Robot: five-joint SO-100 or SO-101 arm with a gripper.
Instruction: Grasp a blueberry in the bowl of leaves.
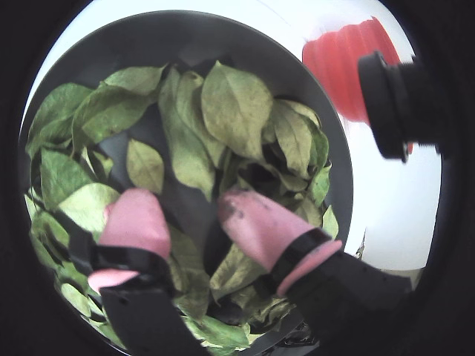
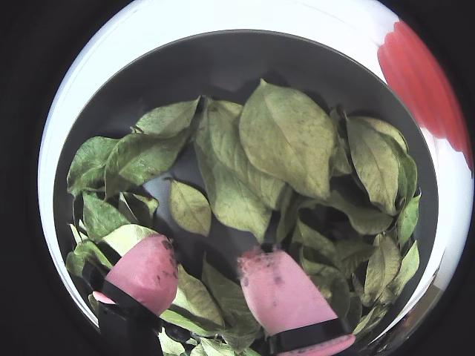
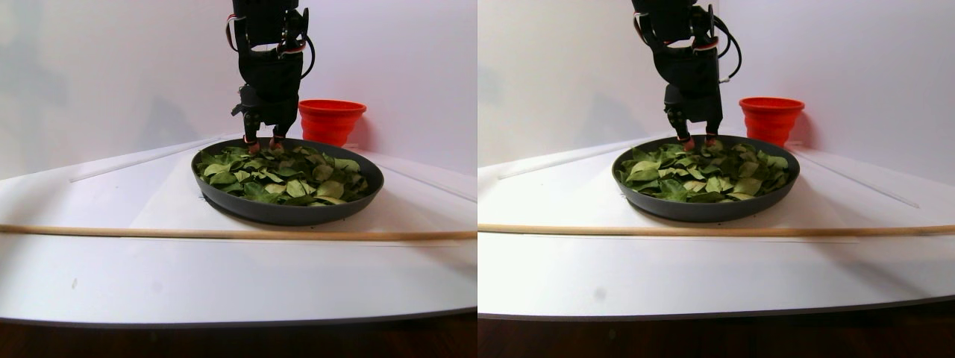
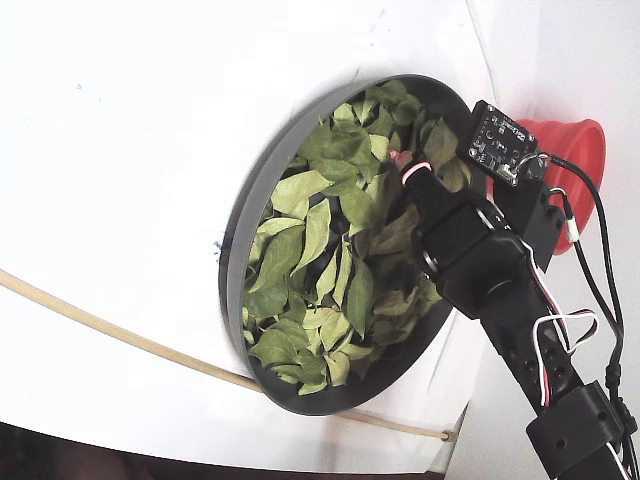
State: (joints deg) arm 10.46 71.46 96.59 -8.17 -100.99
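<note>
White tabletop (image 3: 224, 276), plain pale wall (image 3: 112, 67) behind, dark floor strip below table edge, even light.

Pincer (image 2: 206, 276) open over leaves (image 2: 286, 144) in bowl (image 2: 215, 63).

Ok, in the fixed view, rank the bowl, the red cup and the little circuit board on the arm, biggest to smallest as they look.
1. bowl
2. red cup, partly hidden by the arm
3. circuit board, nearer the camera, so its true size is unsure

No text, label, brand or number can be read in any view. The small circuit board (image 4: 499, 142) on the arm, at 2 o'clock in the fixed view, has markings too small to read.
</note>
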